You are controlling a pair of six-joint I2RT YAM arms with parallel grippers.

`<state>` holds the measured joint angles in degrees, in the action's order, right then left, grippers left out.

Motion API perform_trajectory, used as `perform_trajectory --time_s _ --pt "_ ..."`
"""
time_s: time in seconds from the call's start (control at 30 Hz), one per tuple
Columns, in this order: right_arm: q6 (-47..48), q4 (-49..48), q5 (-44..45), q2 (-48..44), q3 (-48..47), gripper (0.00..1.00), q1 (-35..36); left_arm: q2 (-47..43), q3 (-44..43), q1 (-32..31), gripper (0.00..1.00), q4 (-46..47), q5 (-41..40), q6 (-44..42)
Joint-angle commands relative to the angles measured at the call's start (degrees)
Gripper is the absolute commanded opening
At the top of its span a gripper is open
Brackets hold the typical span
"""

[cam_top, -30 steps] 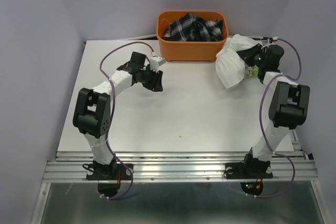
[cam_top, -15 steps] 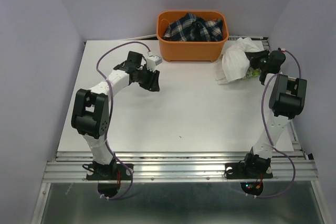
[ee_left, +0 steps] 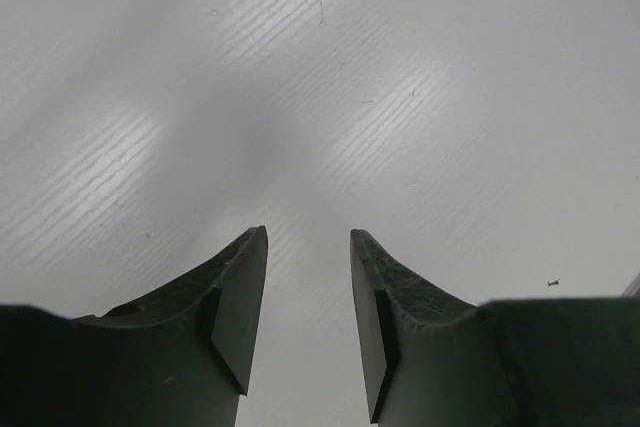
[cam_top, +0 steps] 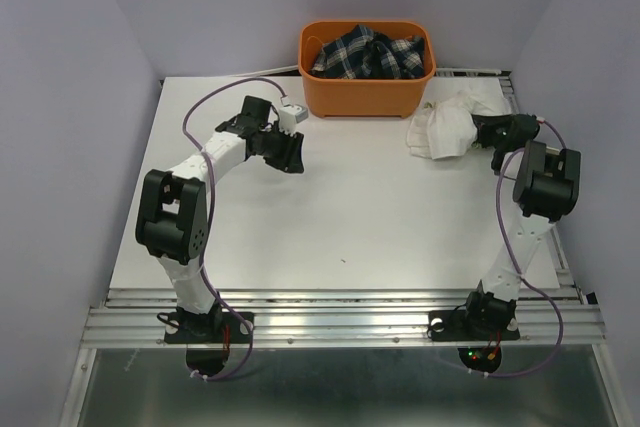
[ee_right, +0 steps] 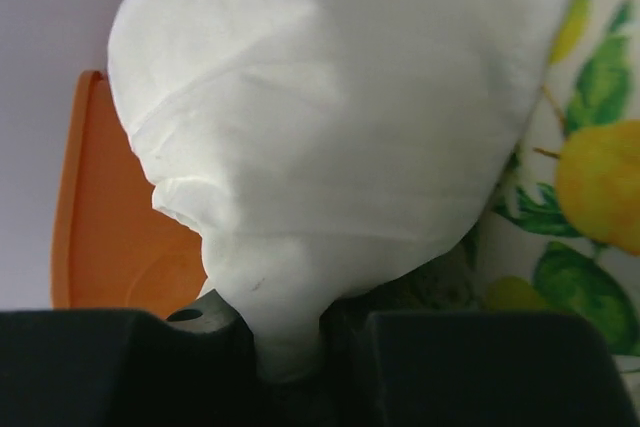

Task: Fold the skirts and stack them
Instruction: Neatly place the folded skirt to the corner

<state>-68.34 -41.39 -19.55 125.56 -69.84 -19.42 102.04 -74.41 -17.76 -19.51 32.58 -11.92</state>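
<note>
A bundle of white skirt cloth [cam_top: 443,127] lies on the table at the far right, next to the orange basket. My right gripper [cam_top: 482,131] is at its right end and shut on a pinch of the white cloth [ee_right: 340,127]. In the right wrist view, the gripper [ee_right: 290,347] shows with lemon and leaf print [ee_right: 590,177] beside the white cloth. I cannot tell whether the two are one skirt or two. My left gripper [cam_top: 290,152] hangs open and empty over bare table left of the basket; in its wrist view [ee_left: 308,235] nothing is between the jaws.
The orange basket [cam_top: 365,97] stands at the back centre with a dark plaid garment [cam_top: 365,52] in it; its wall shows in the right wrist view [ee_right: 110,237]. The table's right edge [cam_top: 515,97] is close behind the right gripper. Purple walls enclose the table.
The right gripper has moved right and down toward the table's right edge, dragging the white bundle with it; the bundle now lies lower and flatter. The left arm has barely shifted.
</note>
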Motion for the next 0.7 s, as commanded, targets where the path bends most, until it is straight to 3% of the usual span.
perform_trajectory --time_s 0.0,0.1,0.17,0.33,0.67 --pt "1.1 4.2 5.0 1.1 -2.0 0.31 0.0 -1.8 -3.5 0.2 0.50 -0.8 0.0 0.3" --pt "2.0 8.5 7.3 -1.4 -2.6 0.46 0.0 -2.4 -3.4 0.2 0.50 -0.5 -0.1 0.6" --pt "2.4 11.5 8.0 -2.7 -3.1 0.48 0.0 -2.5 -3.0 0.2 0.50 -0.1 -0.1 0.8" --pt "4.2 18.8 8.9 -5.1 -6.4 0.77 0.0 -2.6 -2.7 0.2 0.50 0.7 0.3 1.7" --pt "11.5 35.0 12.9 -10.4 -9.3 0.90 0.0 -4.7 -1.2 0.2 0.50 2.3 0.6 2.2"
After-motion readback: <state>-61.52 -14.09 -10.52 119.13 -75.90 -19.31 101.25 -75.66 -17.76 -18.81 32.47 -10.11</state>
